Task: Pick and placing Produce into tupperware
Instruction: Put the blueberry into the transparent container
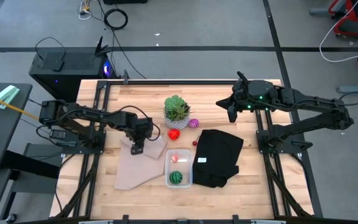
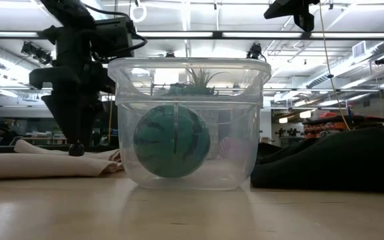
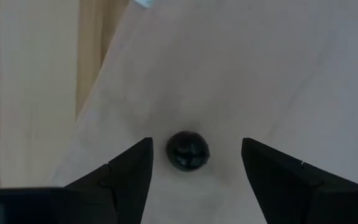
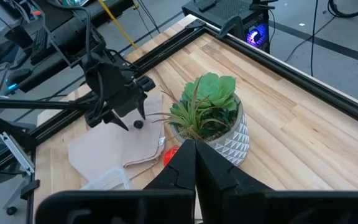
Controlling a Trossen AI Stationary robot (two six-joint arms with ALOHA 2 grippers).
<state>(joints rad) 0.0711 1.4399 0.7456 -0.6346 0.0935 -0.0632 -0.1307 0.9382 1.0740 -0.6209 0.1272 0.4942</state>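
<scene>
On the wooden table [image 1: 241, 186], clear tupperware [image 1: 178, 168] with green striped ball [image 1: 176, 178]; left jaws open, right closed.

Light wooden table [image 1: 104, 193] with tan cloth [image 1: 138, 167], clear tupperware [image 1: 179, 168], black cloth [image 1: 218, 157], potted plant [image 1: 176, 111].

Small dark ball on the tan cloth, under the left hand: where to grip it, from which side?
Grip the small dark ball across its middle, coming straight down. It is round, so any width works, and it lies alone on the flat tan cloth between the open fingers of the left hand.
</scene>
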